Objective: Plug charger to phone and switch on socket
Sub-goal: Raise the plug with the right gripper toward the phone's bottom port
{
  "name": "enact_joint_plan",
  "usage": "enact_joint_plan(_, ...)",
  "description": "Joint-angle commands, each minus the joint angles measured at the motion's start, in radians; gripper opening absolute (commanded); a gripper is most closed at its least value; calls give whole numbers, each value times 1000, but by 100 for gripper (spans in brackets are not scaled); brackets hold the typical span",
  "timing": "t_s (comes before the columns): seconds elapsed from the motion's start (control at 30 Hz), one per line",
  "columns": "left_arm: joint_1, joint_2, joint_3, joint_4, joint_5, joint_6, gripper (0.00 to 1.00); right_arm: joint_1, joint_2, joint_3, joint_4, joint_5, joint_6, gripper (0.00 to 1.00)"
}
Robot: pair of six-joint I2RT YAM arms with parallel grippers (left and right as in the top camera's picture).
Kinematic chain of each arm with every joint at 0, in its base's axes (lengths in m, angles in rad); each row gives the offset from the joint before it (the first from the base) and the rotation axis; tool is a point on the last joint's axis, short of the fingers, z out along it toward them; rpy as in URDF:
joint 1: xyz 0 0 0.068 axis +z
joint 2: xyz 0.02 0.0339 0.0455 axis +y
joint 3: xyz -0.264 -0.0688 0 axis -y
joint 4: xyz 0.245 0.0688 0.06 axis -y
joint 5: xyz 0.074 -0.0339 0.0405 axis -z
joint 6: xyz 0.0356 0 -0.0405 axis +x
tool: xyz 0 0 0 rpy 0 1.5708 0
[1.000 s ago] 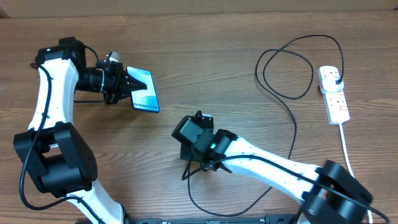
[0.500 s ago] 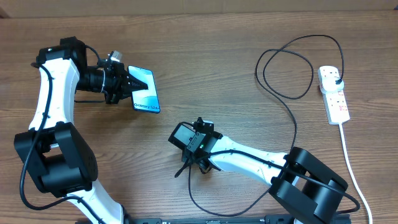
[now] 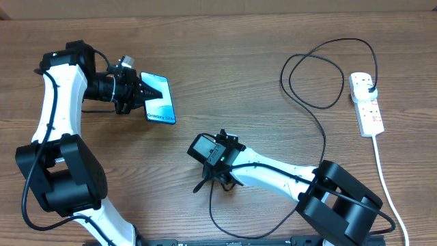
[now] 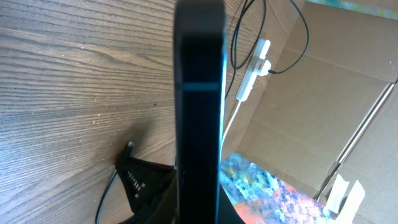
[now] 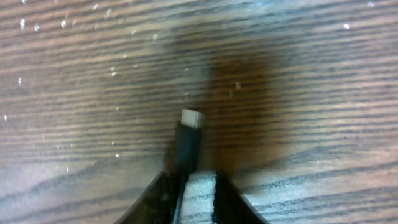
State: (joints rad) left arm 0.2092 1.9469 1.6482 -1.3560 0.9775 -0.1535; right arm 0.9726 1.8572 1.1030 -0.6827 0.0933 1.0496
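Wooden table (image 3: 239, 61), cardboard wall (image 4: 311, 93); left end effector (image 3: 149, 90) clamps phone (image 3: 162, 106); right end effector (image 5: 191, 191) straddles charger (image 5: 188, 140), grip unclear.

Charger (image 5: 186, 149) end found lying on wooden table (image 5: 323, 93), pale connector tip (image 5: 192, 118) pointing away from camera. Cable passing back between dark fingers (image 5: 149, 202) of right gripper (image 5: 191, 183), close against one finger, sliver of wood showing beside the other. Jaws not clamped.
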Motion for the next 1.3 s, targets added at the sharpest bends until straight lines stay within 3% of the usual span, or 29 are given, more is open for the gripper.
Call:
enact_joint_plan(0.0,-9,-19,17,0,51,19,4,10,6,-3,0,2,25,15)
enact_joint_plan(0.17,-9,-19,17,0,51,20,4,10,8,-4,0,3,28,15)
enact_joint_plan(0.27,-9,-19,17,0,51,20,4,10,8,-5,-3,3,28,4)
enact_joint_plan(0.43,-8,-19,17,2,8,64,4,-15,0,4,-16,-31,14,4)
enact_joint_plan(0.6,-6,-19,17,-23,47,163,4,-132,-117,26,-105,-204,-248,4)
enact_joint_plan(0.73,-6,-19,17,-26,319,414,4,-216,-242,21,-26,-470,-566,4)
enact_joint_plan(0.87,-6,-19,17,-27,480,512,5,-297,-316,21,-1,-854,-850,4)
enact_joint_plan(1.07,-6,-19,17,-71,573,603,4,-340,-330,6,-136,-945,-1016,4)
enact_joint_plan(1.27,-5,-19,17,-167,602,734,5,-337,-330,-15,-37,-1042,-980,4)
